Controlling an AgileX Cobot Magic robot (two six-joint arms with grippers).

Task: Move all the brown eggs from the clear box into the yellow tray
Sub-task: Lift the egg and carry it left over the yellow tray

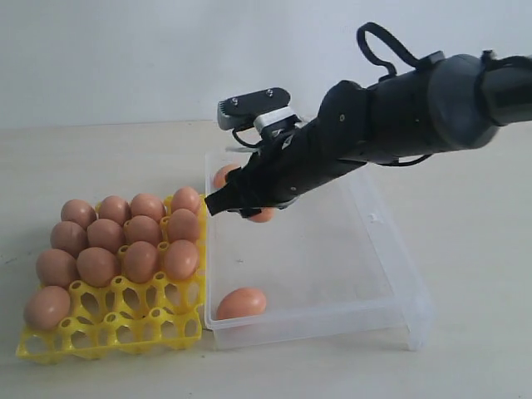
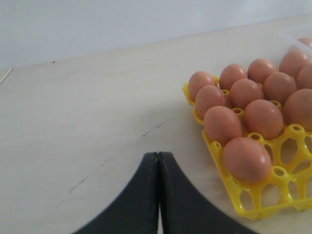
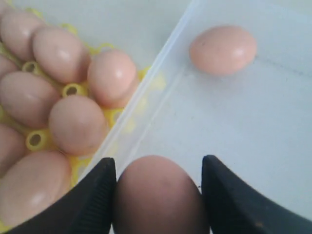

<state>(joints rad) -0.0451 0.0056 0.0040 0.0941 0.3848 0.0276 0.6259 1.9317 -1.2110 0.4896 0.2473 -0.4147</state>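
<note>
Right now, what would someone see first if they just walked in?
The big black right gripper reaches into the clear box, its fingers hugging one brown egg. Beside the box, the bright yellow tray is more than half full of eggs.

My right gripper point(image 1: 243, 204) hangs low over the far left part of the clear box point(image 1: 391, 258), a brown egg point(image 1: 263, 215) peeking out beneath my jaws. Two more lie in the box — the far egg point(image 1: 223, 174) by its back corner, the near egg point(image 1: 242, 302) by its front-left corner — and the yellow tray point(image 1: 108, 339) just beside it carries thirteen brown eggs point(image 1: 140, 261).
</note>
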